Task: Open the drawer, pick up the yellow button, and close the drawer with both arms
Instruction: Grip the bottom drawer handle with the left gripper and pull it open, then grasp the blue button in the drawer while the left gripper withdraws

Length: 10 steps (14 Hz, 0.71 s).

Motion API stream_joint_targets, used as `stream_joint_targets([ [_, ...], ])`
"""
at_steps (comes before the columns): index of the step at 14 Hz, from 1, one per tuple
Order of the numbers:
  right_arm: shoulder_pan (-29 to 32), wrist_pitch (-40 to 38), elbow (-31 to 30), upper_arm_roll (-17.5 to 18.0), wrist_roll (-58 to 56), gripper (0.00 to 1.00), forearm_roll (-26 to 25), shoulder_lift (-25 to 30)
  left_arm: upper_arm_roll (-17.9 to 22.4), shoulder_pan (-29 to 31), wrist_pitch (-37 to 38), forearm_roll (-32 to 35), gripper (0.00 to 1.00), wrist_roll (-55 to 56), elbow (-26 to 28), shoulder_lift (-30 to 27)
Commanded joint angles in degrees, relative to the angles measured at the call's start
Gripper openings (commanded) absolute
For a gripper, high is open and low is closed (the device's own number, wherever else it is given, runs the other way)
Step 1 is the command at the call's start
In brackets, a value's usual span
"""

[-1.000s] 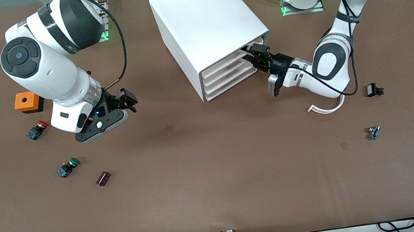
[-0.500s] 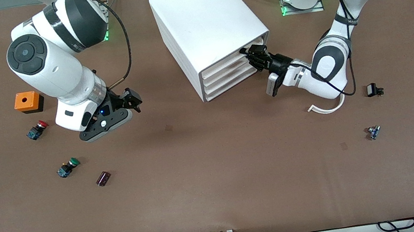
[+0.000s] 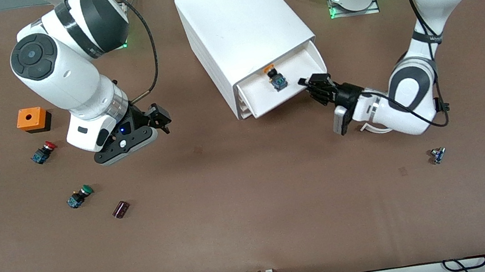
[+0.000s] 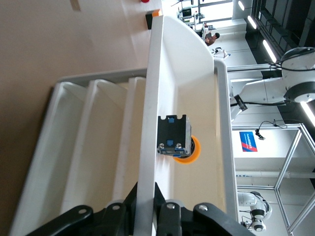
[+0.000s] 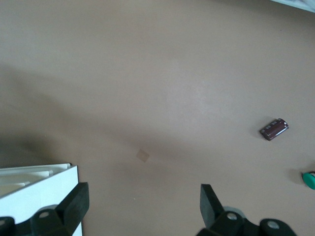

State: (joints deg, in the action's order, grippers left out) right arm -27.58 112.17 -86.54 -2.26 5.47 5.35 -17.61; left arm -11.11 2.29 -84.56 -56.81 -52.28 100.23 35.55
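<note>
The white cabinet (image 3: 239,24) stands at the table's robot edge. Its topmost drawer (image 3: 301,64) is pulled out. The yellow-orange capped button (image 3: 276,79) with a black-and-blue body lies in it. My left gripper (image 3: 313,84) is shut on the drawer's front wall (image 4: 147,142), and the left wrist view shows the button (image 4: 173,136) just inside that wall. My right gripper (image 3: 162,118) is open and empty over bare table beside the cabinet, toward the right arm's end. In the right wrist view, my right gripper (image 5: 142,196) is next to a cabinet corner (image 5: 37,184).
An orange box (image 3: 29,119), a red-capped button (image 3: 43,152), a green-capped button (image 3: 79,196) and a small dark brown part (image 3: 121,209) lie toward the right arm's end. A white curved strip (image 3: 375,128) and a small blue part (image 3: 438,155) lie toward the left arm's end.
My left gripper has pulled the top drawer out of the cabinet, uncovering the button. My right gripper has shifted a little toward the cabinet.
</note>
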Motion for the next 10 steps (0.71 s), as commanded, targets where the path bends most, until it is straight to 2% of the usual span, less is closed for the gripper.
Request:
stream_joint_targets([
  [1, -1.86, 1.46, 1.72, -0.37, 1.39, 1.0, 0.72, -1.46, 0.48, -0.27, -2.54, 3.02, 0.11, 0.69, -6.62, 4.87],
  [2, -2.82, 1.38, 3.38, -0.37, 1.3, 1.0, 0.72, -2.42, 0.48, -0.27, -2.8, 3.81, 0.65, 0.77, -6.62, 4.62],
  [3, -3.79, 1.21, 5.4, -0.37, 1.65, 1.0, 0.63, -3.82, 0.48, 0.25, -2.89, 4.6, 1.0, 1.03, -6.62, 4.35],
  [6, -7.39, 1.29, 9.72, -0.37, 5.59, 1.0, 0.54, -7.16, 0.57, 1.66, -2.27, 7.57, 1.0, 3.48, -6.54, 1.73],
  [10, -12.93, 1.47, 14.82, -0.46, 13.24, 1.0, 0.36, -10.24, 0.57, 1.84, -2.18, 19.77, 1.0, 21.56, -8.11, -7.41],
])
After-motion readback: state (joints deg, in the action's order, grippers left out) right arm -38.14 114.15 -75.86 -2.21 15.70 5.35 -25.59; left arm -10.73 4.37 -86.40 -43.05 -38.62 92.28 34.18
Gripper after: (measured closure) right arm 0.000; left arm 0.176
